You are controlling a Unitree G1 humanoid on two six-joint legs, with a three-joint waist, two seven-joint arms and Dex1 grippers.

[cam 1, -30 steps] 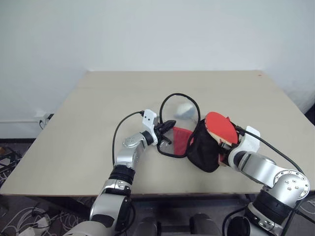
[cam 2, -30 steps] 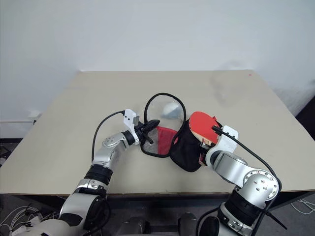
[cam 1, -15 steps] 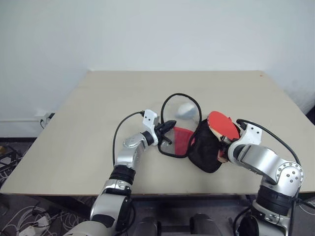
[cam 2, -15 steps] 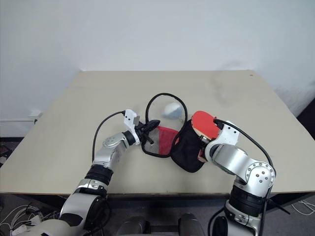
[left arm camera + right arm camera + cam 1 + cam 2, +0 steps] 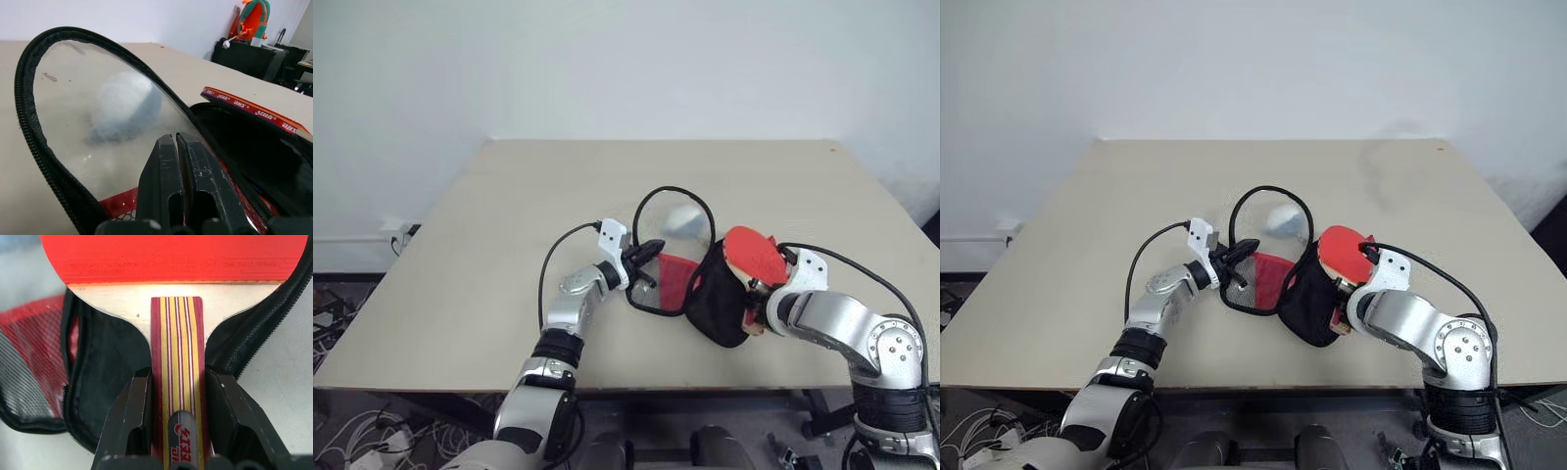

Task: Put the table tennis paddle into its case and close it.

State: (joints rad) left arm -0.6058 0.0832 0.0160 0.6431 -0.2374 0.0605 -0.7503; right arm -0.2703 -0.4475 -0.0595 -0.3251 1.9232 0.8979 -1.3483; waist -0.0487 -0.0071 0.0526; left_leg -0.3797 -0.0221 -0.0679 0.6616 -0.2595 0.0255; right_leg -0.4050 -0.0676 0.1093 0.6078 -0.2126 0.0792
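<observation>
The right gripper (image 5: pixel 178 428) clamps the striped wooden handle of the table tennis paddle (image 5: pixel 753 257), one black finger pressed on each side of the grip. Beyond those fingers the red rubber blade rises at a tilt, its lower part sitting in the mouth of the case (image 5: pixel 715 294), whose black fabric body slumps open on the table (image 5: pixel 489 255) directly under and just ahead of the gripper. The zip edge of the pouch curves around both sides of the handle in the right wrist view.

To the left of that gripper, across the black pouch, the left gripper (image 5: pixel 649 250) pinches the case's opened flap, its two black fingers (image 5: pixel 166 181) pressed flat together on the edge where the red panel meets the clear plastic window. The flap stands lifted off the table from that grip, its black piping forming a loop that arches away from the fingertips. The red mesh panel hangs between the left gripper and the black body of the pouch.

Just past the left gripper's fingertips, seen through the clear window, a small white soft lump (image 5: pixel 682 218) lies on the tabletop, framed by the loop of piping. Farther off in the left wrist view, beyond the table's far edge, dark furniture stands by the white wall with an orange and green object (image 5: pixel 254 19) on top.
</observation>
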